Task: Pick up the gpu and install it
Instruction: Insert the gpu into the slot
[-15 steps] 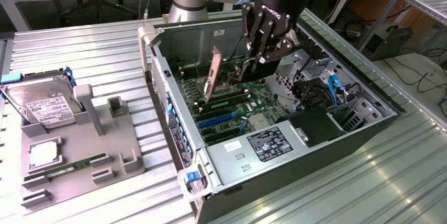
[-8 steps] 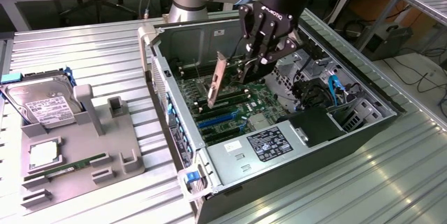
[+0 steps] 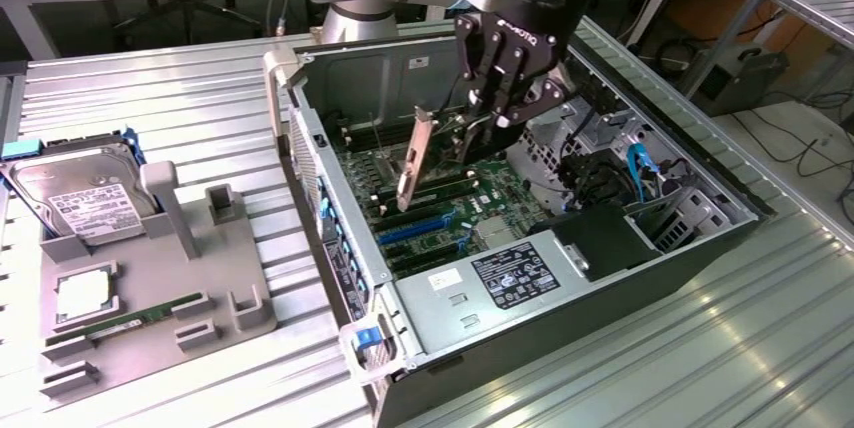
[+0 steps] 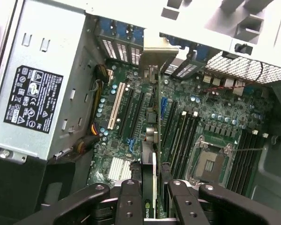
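Note:
My gripper [image 3: 491, 120] hangs inside the open computer case [image 3: 694, 248], shut on the gpu [image 3: 424, 153]. The card is held on edge, its tan end bracket [image 3: 415, 160] pointing down toward the motherboard [image 3: 441, 213]. In the wrist view the gpu [image 4: 153, 136] runs edge-on away from the fingers [image 4: 129, 201], its bracket [image 4: 155, 51] near the rear slot openings. It sits above the expansion slots [image 4: 131, 112], between the white slot [image 4: 115, 107] and the blue one. I cannot tell whether it touches a slot.
The power supply [image 3: 514, 278] fills the case's near end, with black drive bays and blue cables [image 3: 638, 173] on the exterior view's right. A grey fixture [image 3: 147, 293] on the exterior view's left holds a hard drive [image 3: 78, 193], a CPU [image 3: 83, 295] and a RAM stick [image 3: 127, 323].

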